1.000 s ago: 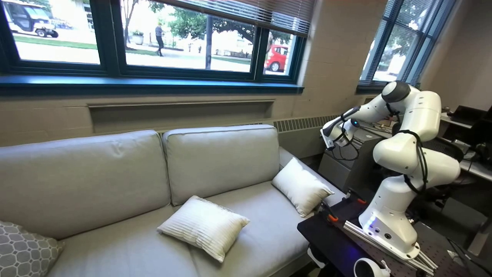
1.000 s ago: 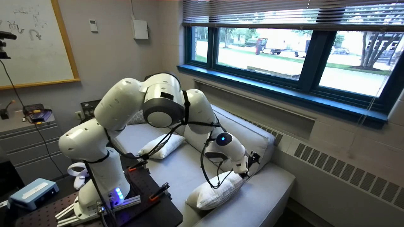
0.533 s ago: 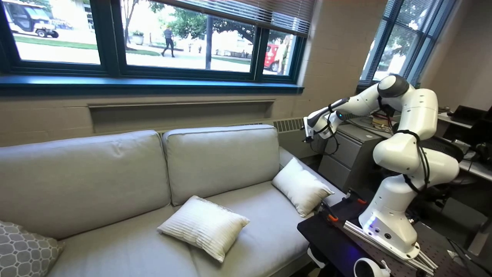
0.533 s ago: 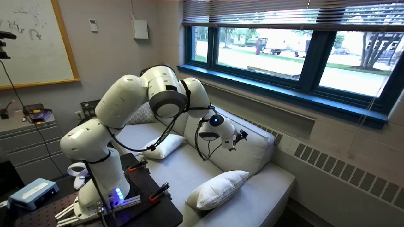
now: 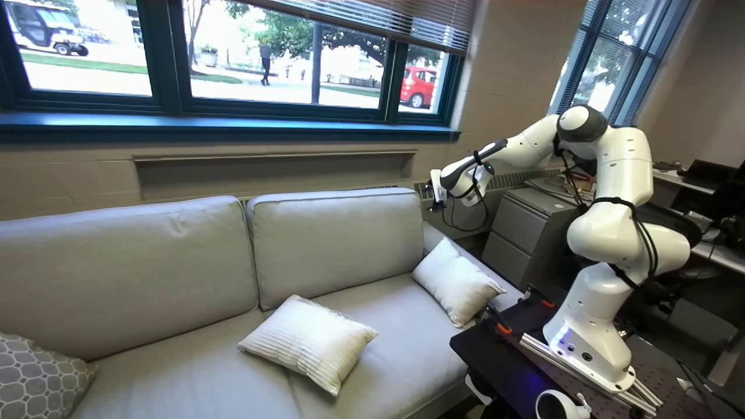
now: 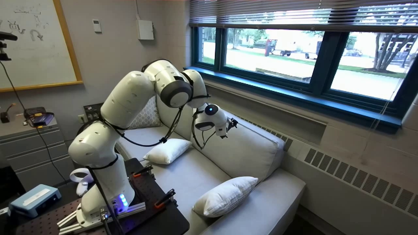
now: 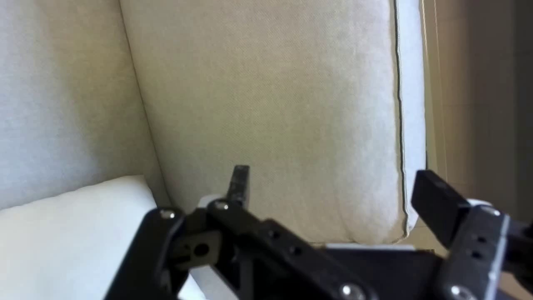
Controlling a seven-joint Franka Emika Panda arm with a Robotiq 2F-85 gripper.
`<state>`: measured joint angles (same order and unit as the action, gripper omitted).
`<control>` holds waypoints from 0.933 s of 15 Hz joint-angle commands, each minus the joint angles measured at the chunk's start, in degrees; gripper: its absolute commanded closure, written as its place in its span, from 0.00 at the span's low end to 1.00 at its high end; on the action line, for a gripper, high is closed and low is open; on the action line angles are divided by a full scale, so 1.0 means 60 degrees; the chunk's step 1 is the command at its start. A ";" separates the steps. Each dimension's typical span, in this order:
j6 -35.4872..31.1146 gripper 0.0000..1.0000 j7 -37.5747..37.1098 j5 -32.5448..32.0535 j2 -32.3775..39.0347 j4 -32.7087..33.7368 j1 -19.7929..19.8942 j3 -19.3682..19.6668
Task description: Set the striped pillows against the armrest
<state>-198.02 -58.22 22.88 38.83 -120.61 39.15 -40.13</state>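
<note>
Two cream-white striped pillows rest on the sofa seat. The nearer one to the armrest (image 6: 271, 202) is a pillow (image 6: 225, 197) that leans at a tilt along its inner side, seemingly touching it; in an exterior view this pillow (image 5: 457, 282) shows its plain face. Out on the middle of the seat lies the other striped pillow (image 5: 308, 343), flat and apart from the armrest (image 5: 435, 237). My gripper (image 7: 332, 173) is open, its fingers (image 7: 240, 183) wide apart with nothing between them. It hovers high by the backrest's end, and a pillow (image 7: 70, 237) shows lower left in the wrist view.
A tall backrest cushion (image 5: 343, 241) stands just beyond the gripper, with the wall and radiator (image 6: 346, 176) behind. At the sofa's far end sits a grey patterned cushion (image 5: 41, 378). The black table (image 6: 163, 222) carrying my base and clamps (image 6: 165, 198) borders the seat's front.
My arm has lifted and swung from over the armrest pillow toward the backrest cushion, uncovering that pillow in an exterior view. Both pillows have stayed put, and the sofa is unchanged.
</note>
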 commanded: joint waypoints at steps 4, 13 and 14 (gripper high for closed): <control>0.0092 0.00 -0.0243 -0.0543 -0.0026 -0.0073 0.0274 0.0076; 0.1356 0.00 0.0138 -0.1452 0.1500 0.1610 0.1357 -0.0963; 0.1517 0.00 0.0097 -0.1218 0.1647 0.1868 0.1304 -0.1015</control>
<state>-191.91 -58.07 13.56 44.58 -114.87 45.92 -43.29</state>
